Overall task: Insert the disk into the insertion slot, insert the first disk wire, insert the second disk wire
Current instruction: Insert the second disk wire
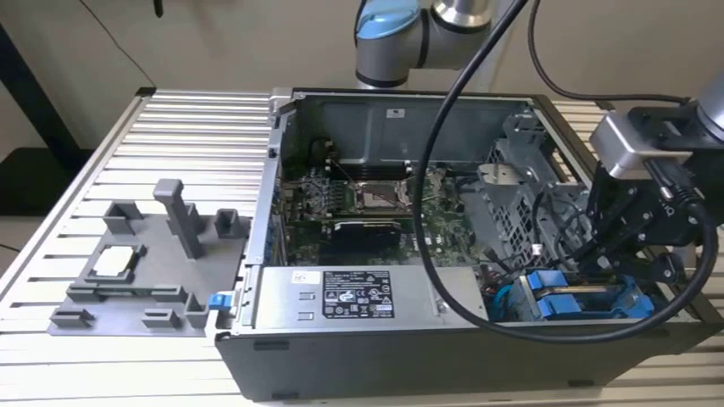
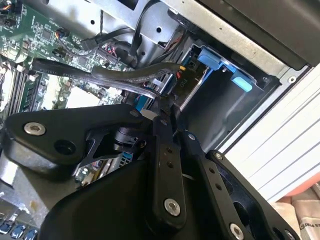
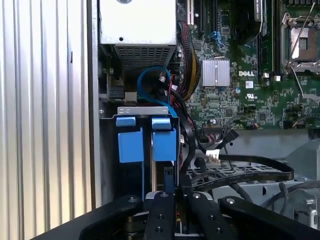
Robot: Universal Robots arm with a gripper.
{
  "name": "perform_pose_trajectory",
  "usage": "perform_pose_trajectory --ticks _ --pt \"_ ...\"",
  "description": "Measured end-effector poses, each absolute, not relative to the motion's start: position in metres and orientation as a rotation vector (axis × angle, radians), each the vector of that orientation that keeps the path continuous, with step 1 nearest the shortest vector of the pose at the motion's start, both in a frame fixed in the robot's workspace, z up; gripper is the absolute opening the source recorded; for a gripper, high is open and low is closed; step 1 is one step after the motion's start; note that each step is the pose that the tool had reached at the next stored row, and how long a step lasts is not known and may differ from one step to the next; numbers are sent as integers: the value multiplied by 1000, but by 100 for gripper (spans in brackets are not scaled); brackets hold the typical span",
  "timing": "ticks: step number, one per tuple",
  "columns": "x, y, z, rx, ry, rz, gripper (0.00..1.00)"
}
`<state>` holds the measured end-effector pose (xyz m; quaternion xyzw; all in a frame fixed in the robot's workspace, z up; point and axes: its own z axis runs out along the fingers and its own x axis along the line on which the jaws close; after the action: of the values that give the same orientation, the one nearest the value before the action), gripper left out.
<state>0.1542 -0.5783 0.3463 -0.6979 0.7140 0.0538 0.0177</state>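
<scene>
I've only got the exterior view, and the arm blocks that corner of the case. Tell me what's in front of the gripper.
Observer: In the first wrist view the gripper faces the mouth of the insertion slot, where two blue tabs stand side by side.
Operator: Give me the cables there.
Observer: A blue cable loops between the slot and the power supply's vented end.
Operator: Now tell me what's at the gripper's tip.
Observer: In the second wrist view, black flat cables run across right at the tip. I cannot tell whether it holds one.
</scene>
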Motion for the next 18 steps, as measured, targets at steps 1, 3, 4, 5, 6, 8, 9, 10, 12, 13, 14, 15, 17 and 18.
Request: perform_pose_trajectory --ticks 1,3,4,5,6,8,9,10,12,13,14,15,17,18 --pt "154 -578 346 -2168 2218 167 16" --pt "154 -578 345 -2168 2218 167 16" --pt "154 -579 345 -2168 2218 167 16" --pt "154 -579 345 -2168 2218 167 16" --pt "154 -579 344 -2168 2219 167 16" --pt "154 -579 344 -2167 2219 167 16" --pt "154 -579 343 -2167 2219 167 16" --pt "154 -579 343 -2167 2219 167 16" --pt "154 -580 342 -2166 2220 167 16" --pt "155 -580 342 -2166 2220 167 16" --pt "155 -580 342 -2167 2220 167 16" --pt "155 -580 342 -2166 2220 167 16" --pt "155 -580 341 -2166 2220 167 16" --pt "155 -580 340 -2166 2220 167 16"
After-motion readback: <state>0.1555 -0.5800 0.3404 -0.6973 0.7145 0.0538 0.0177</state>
